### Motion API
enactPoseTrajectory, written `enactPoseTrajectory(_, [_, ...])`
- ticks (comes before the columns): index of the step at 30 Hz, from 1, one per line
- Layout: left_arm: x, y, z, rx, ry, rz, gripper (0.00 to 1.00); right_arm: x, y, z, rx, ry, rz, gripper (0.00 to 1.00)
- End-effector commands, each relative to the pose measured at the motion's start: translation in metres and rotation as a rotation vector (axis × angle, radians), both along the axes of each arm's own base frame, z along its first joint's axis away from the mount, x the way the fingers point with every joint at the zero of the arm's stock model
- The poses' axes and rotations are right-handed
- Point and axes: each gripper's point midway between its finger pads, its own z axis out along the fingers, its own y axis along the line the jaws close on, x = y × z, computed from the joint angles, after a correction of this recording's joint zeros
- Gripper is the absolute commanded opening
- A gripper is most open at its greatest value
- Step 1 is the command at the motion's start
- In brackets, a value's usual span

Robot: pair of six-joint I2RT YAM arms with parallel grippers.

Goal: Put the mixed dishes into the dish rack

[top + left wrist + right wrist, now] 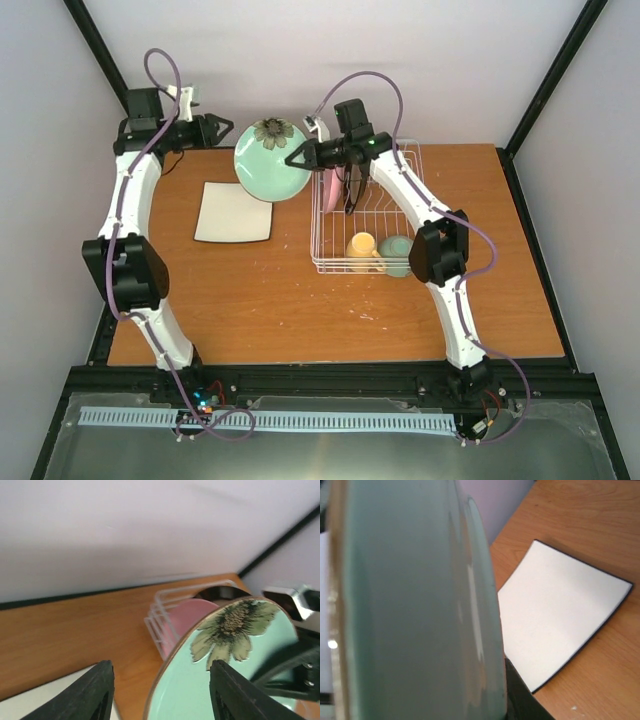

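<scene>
Mint-green plate (271, 165), dark flower mark near its far rim, is held tilted with its face toward the top camera. It sits over the far side of the desk (260, 300), between the two arms and just left of the dish rack (316, 236). Right jaws closed on the plate's right rim. The right wrist view is mostly filled by the plate's edge close up, with one black finger (520, 700) showing under it. Left jaws half open at the plate's left rim, gripping nothing. In the left wrist view the rim falls between the two black fingers (95, 695); cannot tell if either touches it. Square off-white plate (234, 212) lies flat on the desk just nearer than the held plate, whose lower rim overlaps its far-right corner in the top view. Rack is on the right half of the desk. In it, pink round plate (329, 190) stands on edge at the far end. Black-rimmed plate (351, 195) stands upright just right of it, partly behind the right arm. Yellow mug (361, 247) and small pale-green bowl (397, 252) sit side by side at the near end, mug on the left.
</scene>
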Motion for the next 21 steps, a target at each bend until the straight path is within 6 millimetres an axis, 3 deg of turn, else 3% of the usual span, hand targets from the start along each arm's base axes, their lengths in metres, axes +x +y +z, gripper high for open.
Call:
enactPoseTrajectory(1, [0.0, 0.052, 0.08, 0.183, -0.264, 0.327, 0.59, -0.001, -0.02, 0.102, 0.06, -0.264, -0.088, 0.03])
enactPoseTrajectory(3, [-0.009, 0.07, 0.103, 0.227, -0.339, 0.444, 0.63, 0.007, -0.03, 0.122, 0.032, -0.336, -0.168, 0.03])
enactPoseTrajectory(6, [-0.02, 0.101, 0.114, 0.309, -0.379, 0.626, 0.69, 0.018, -0.054, 0.147, -0.036, -0.448, -0.317, 0.03])
enactPoseTrajectory(9, [-0.026, 0.135, 0.098, 0.42, -0.344, 0.793, 0.7, 0.03, -0.089, 0.169, -0.111, -0.544, -0.493, 0.03])
enactPoseTrajectory(12, [-0.032, 0.162, 0.084, 0.52, -0.295, 0.925, 0.73, 0.036, -0.139, 0.195, -0.143, -0.596, -0.69, 0.03])
enactPoseTrajectory(15, [-0.037, 0.179, 0.074, 0.564, -0.276, 0.98, 0.75, 0.037, -0.194, 0.208, -0.221, -0.645, -0.893, 0.03])
enactPoseTrajectory(18, [-0.038, 0.191, 0.058, 0.544, -0.248, 0.991, 0.75, 0.041, -0.248, 0.18, -0.346, -0.561, -1.036, 0.03])
enactPoseTrajectory(21, [-0.038, 0.201, 0.031, 0.523, -0.204, 0.986, 0.75, 0.038, -0.291, 0.128, -0.478, -0.38, -1.092, 0.03])
